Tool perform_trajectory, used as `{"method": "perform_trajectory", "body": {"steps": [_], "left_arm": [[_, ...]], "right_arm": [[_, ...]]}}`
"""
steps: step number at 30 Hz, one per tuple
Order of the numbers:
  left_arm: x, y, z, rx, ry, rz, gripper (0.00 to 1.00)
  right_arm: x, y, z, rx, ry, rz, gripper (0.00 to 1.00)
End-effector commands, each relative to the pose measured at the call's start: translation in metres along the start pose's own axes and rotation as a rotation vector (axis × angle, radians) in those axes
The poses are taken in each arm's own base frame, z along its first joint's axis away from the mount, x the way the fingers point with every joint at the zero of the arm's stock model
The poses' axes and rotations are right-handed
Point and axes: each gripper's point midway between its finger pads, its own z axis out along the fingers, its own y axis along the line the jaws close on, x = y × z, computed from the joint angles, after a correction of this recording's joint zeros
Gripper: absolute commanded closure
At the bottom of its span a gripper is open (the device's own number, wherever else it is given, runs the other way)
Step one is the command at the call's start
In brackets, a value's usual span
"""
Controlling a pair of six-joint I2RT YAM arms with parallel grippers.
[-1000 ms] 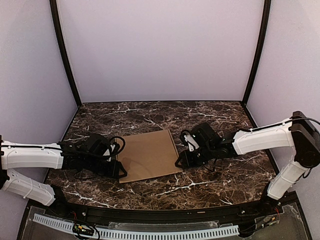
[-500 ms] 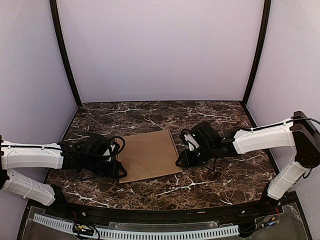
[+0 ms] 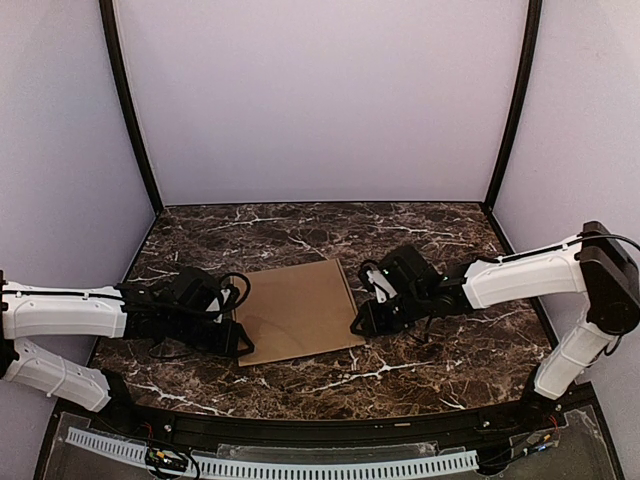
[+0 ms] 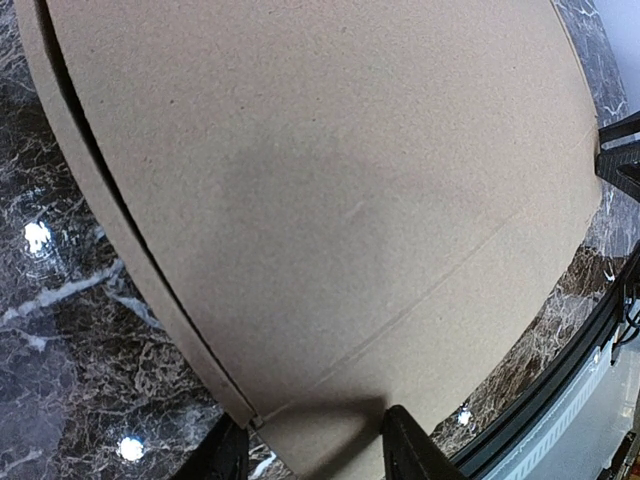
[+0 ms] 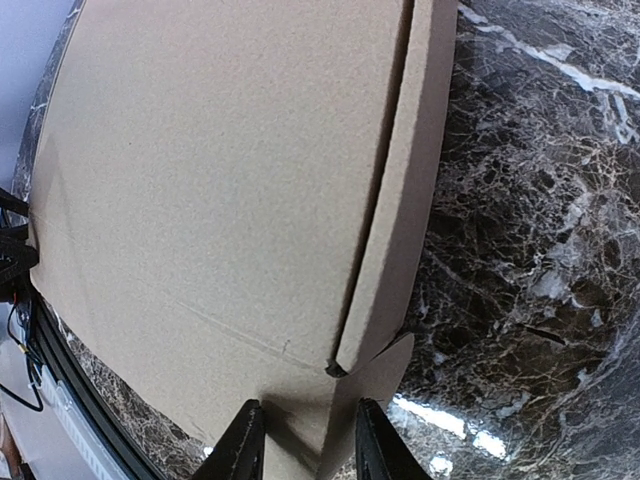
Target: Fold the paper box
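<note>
Both half-spread, the left claw (image 4: 310, 452) and right claw (image 5: 305, 440) straddled near corners of the box (image 3: 298, 310); raising them together, evenly, looked wisest.

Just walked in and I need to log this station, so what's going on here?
Two robot arms are working on a brown paper box that lies flat on the marble table. The left gripper has its fingers on either side of a small flap at the box's near left corner. The right gripper does the same at the near right corner. Whether either is actually clamped cannot be told.
</note>
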Motion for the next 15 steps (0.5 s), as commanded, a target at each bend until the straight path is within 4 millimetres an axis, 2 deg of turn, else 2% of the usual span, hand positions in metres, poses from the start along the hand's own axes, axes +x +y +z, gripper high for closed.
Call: {"method": "perform_trajectory", "body": {"steps": [1, 10, 15], "left_arm": [[0.0002, 0.0045, -0.0026, -0.024, 0.005, 0.012, 0.55], [-0.0006, 0.0029, -0.0032, -0.021, 0.004, 0.015, 0.55], [-0.0003, 0.0030, -0.0033, -0.020, 0.005, 0.015, 0.54]], "right_arm": [[-0.0041, 0.0059, 0.0031, -0.017, -0.008, -0.005, 0.70], [-0.0058, 0.0074, 0.0019, -0.021, -0.014, 0.000, 0.71], [-0.0050, 0.0032, 0.0019, 0.001, -0.012, 0.002, 0.61]]}}
